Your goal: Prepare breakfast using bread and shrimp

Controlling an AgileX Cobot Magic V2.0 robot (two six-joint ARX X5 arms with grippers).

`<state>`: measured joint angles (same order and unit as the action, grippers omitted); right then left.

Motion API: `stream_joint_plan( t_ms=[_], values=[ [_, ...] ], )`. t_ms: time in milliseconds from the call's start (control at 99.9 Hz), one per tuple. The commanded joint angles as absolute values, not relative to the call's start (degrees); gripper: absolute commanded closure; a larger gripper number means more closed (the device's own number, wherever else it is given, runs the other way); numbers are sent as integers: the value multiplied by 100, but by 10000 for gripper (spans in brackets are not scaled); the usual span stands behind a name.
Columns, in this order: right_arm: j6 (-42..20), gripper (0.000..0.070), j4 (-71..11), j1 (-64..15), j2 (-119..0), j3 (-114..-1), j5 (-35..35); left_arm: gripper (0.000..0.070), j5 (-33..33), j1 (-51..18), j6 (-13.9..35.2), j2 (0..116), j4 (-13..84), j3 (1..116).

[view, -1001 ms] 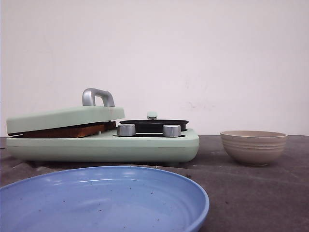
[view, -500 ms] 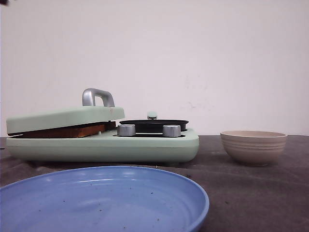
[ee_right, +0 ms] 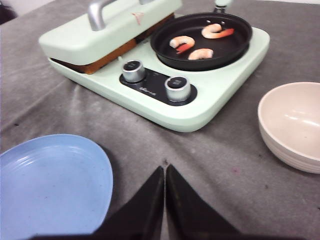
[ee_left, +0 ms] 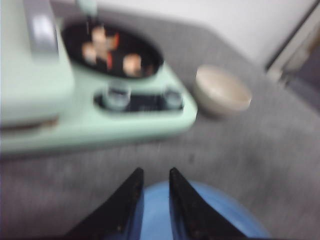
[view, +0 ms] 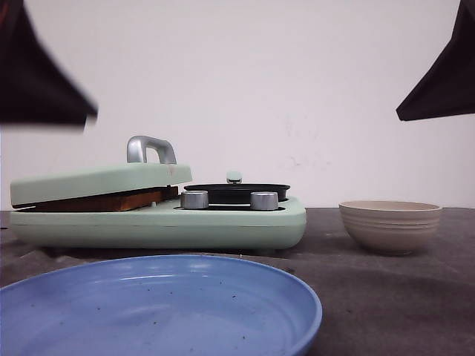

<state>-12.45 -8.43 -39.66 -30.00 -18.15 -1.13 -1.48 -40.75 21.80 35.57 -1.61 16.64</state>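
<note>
- Both pincers hang above the table: my left gripper [ee_left: 152, 187] is slightly parted over the blue plate [ee_right: 50, 185], my right gripper [ee_right: 164, 187] pressed closed on nothing.
- Shrimp [ee_right: 200, 40] lie in the black pan [ee_right: 200, 55], beyond both; bread [ee_right: 115, 54] sits under the green lid [ee_right: 100, 35].
- My arms' dark shapes now fill the front view's top corners, bare a second ago.
</note>
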Motion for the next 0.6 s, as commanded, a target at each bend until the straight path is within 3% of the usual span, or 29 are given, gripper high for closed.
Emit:
stream_joint_plan(
  t_ms=[0, 280, 591],
  values=[
    [-1238, 700, -819, -4023, -3009, -1756, -163, 699, -342, -4182, 2215, 3468, -276, 1636],
    [-1186, 700, -1079, -4023, -3011, -1726, -587, 699, -515, -4224, 2366, 3216, 224, 1627],
    [-1247, 700, -1162, -4023, -3013, -1726, -602, 700, -432, -4224, 2449, 3205, 165, 1627]
  ],
)
